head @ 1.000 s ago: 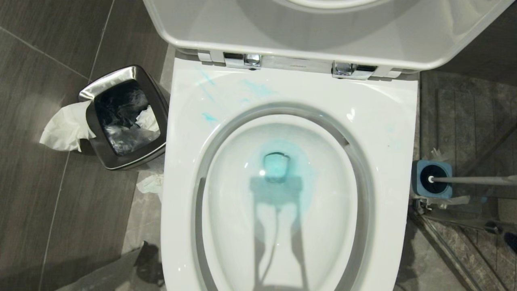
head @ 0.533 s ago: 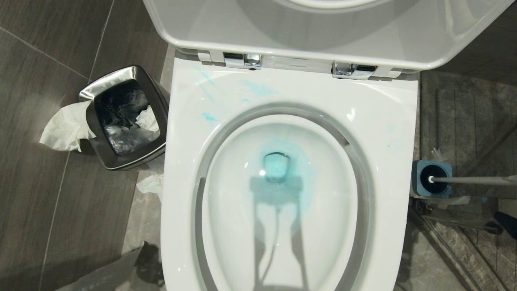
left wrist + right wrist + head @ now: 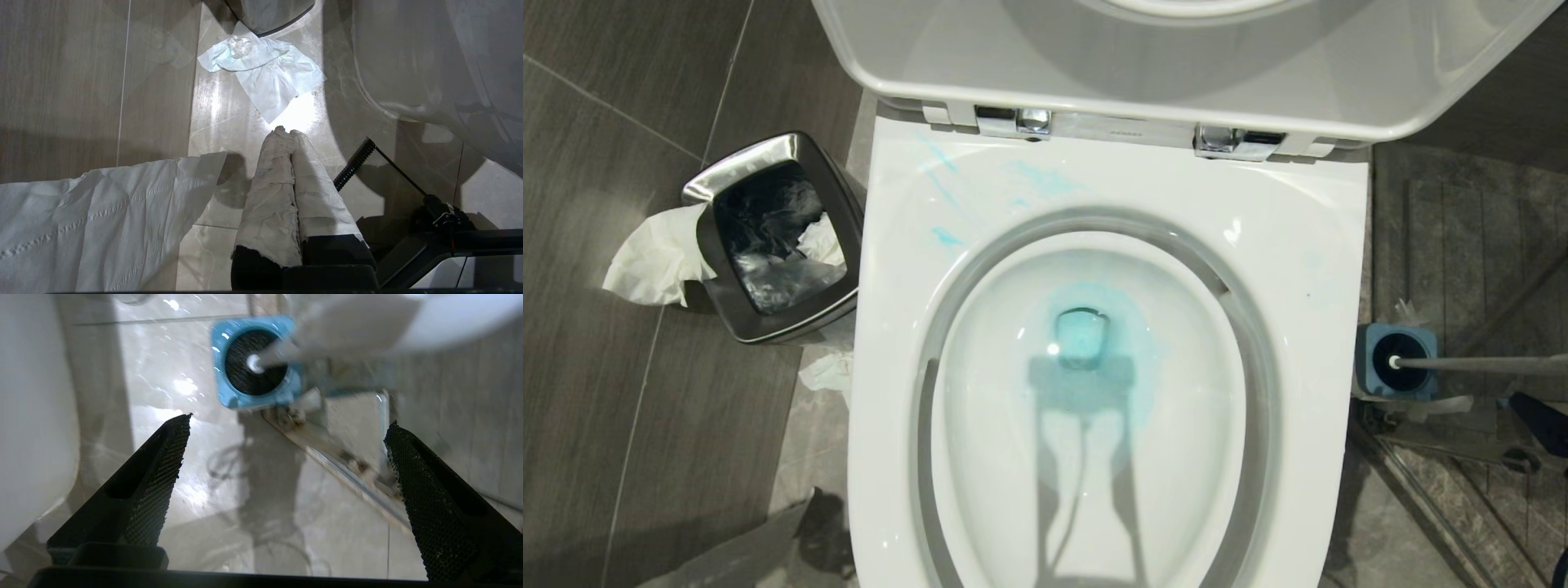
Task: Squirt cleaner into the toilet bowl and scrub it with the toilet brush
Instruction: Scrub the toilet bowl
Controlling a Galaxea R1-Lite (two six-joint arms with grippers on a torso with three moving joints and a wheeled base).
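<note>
The white toilet bowl (image 3: 1307,245) fills the head view, with its seat and lid raised. Turquoise cleaner (image 3: 1082,339) tints the water, and thin smears (image 3: 947,237) mark the rim at the back left. The toilet brush stands in its blue square holder (image 3: 1372,339) on the floor right of the bowl, its slim handle (image 3: 1478,365) leaning off to the right. My right gripper (image 3: 291,418) hangs open above the floor just short of the holder (image 3: 229,396), with nothing between its fingers. My left gripper (image 3: 286,130) is shut, its fingers wrapped in white paper, low beside the bowl's base.
A square steel bin (image 3: 707,184) with tissue hanging over its edge stands left of the bowl. Crumpled tissue (image 3: 265,77) lies on the floor nearby. A metal floor rail (image 3: 1421,490) runs diagonally in front of the brush holder. A white sheet (image 3: 102,220) lies near the left gripper.
A dark part of my right arm has come further into the head view at the right edge, moving up towards the brush handle. The bowl, brush and bin have stayed put.
</note>
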